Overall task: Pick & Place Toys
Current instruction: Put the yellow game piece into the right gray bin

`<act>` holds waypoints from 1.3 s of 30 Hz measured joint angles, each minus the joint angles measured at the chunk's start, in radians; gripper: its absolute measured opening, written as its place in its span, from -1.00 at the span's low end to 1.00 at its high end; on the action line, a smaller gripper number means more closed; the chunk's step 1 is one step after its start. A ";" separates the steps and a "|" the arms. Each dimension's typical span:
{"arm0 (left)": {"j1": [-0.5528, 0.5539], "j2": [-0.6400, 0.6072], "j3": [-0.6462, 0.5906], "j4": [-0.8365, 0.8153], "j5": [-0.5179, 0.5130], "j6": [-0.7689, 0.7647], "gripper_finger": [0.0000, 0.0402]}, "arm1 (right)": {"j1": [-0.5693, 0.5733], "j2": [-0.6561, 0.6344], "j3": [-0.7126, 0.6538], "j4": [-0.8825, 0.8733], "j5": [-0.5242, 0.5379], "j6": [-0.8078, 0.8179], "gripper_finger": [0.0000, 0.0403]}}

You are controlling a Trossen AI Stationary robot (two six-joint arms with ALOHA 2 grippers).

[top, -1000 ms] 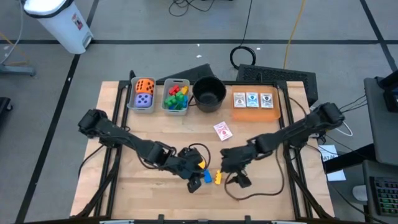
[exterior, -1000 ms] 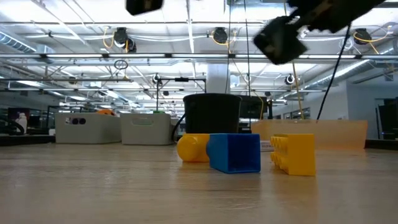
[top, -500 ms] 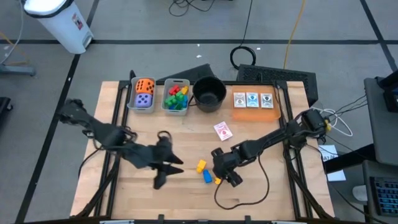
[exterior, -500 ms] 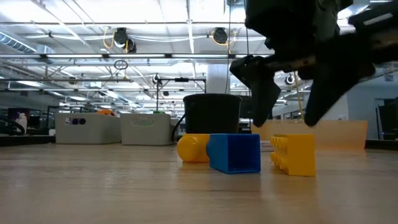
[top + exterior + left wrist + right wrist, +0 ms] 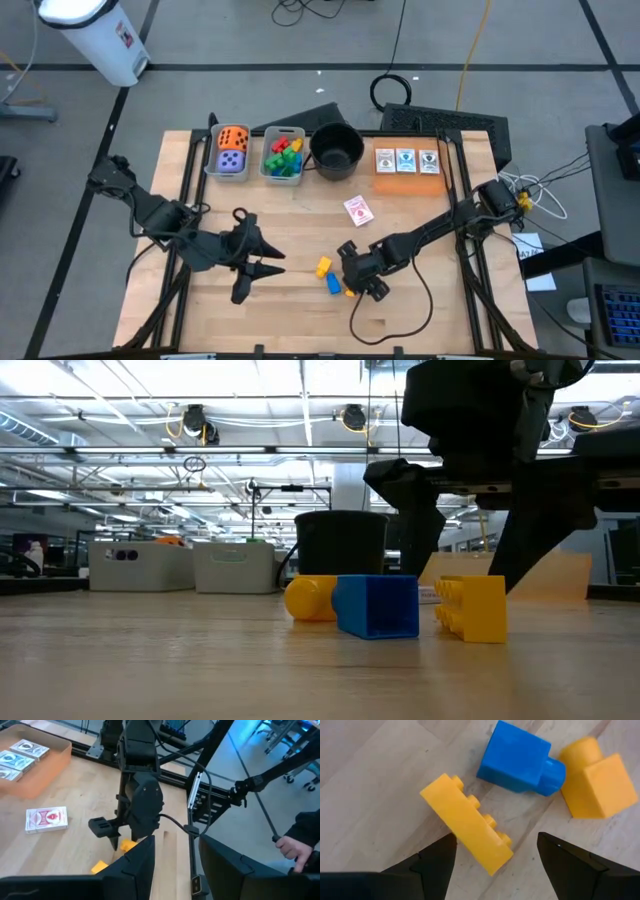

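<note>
Your right gripper (image 5: 492, 851): fingers apart over studded yellow brick (image 5: 466, 823) | blue block (image 5: 520, 758) at 1 o'clock | left gripper (image 5: 243, 283): parted, empty

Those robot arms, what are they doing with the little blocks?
The right gripper is down over three loose toys on the table, its fingers open on either side of a yellow studded block. A blue block and another yellow block lie next to it. Nothing is picked up yet. The left gripper waits empty off to the side.
</note>
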 joint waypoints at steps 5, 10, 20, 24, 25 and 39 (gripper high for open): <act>0.018 0.000 0.000 0.000 -0.012 0.000 -0.22 | 0.000 0.000 0.000 0.018 -0.003 -0.030 0.14; 0.030 0.000 0.000 -0.002 -0.031 0.001 -0.22 | 0.000 0.000 0.000 0.018 -0.004 -0.044 -0.14; 0.030 0.000 0.000 -0.002 -0.043 0.007 -0.22 | 0.000 0.000 0.000 0.018 -0.006 0.009 -0.74; 0.030 0.000 0.000 -0.002 -0.043 0.002 -0.22 | 0.000 0.000 0.000 0.019 -0.007 0.062 -0.96; 0.030 0.000 0.000 -0.002 -0.043 -0.001 -0.22 | 0.000 0.000 0.000 0.018 -0.007 0.076 -0.97; 0.029 0.001 0.000 -0.001 -0.043 -0.021 -0.22 | 0.007 -0.090 0.000 0.009 -0.081 0.113 -0.33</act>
